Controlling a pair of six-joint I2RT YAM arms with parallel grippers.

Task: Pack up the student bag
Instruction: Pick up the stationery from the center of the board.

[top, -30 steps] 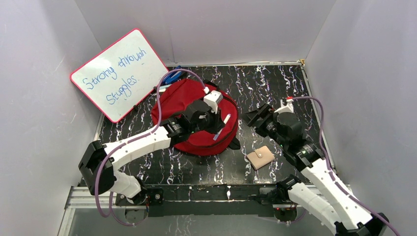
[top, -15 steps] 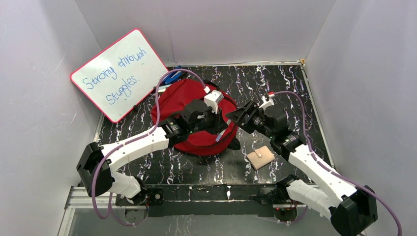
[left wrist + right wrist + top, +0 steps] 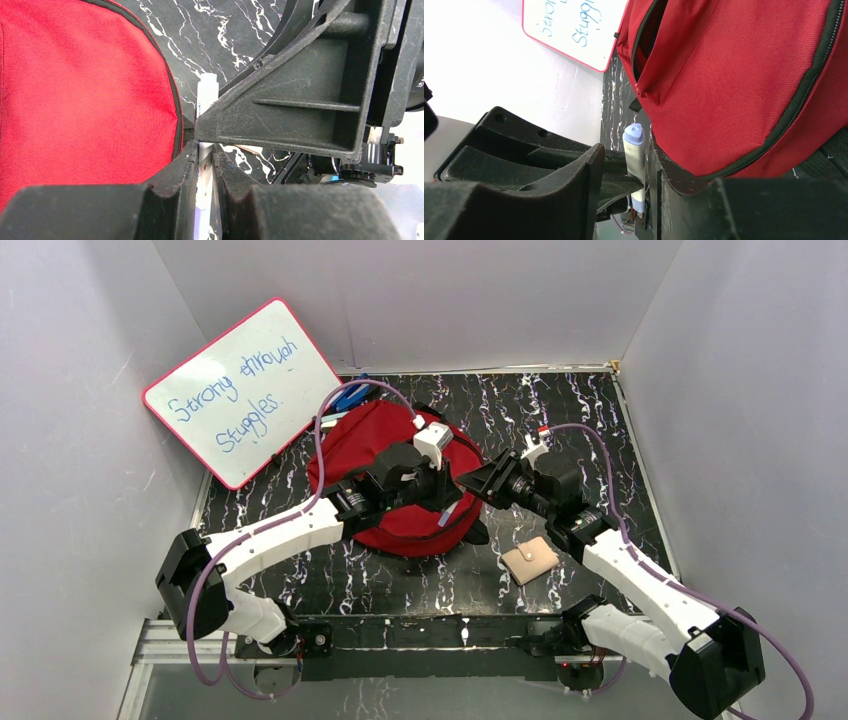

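Note:
The student bag [image 3: 380,440] is a dark-red backpack lying flat at the table's middle-left; it also shows in the left wrist view [image 3: 75,90] and the right wrist view [image 3: 734,75], where a zipped pocket gapes open. My left gripper [image 3: 444,502] [image 3: 204,152] is shut on a white marker with a blue cap [image 3: 206,95] [image 3: 634,150], held over the bag's right edge. My right gripper [image 3: 468,483] [image 3: 624,152] is open, its fingers on either side of the same marker, one finger close to it and a gap at the other.
A small beige wallet [image 3: 529,560] lies on the black marbled table right of the bag. A pink-framed whiteboard [image 3: 243,390] leans at the back left. Blue items [image 3: 350,395] lie behind the bag. White walls enclose the table.
My right arm has swung left from the table's right side to the left gripper, its open fingers now straddling the marker. The left gripper has shifted slightly, still holding the marker.

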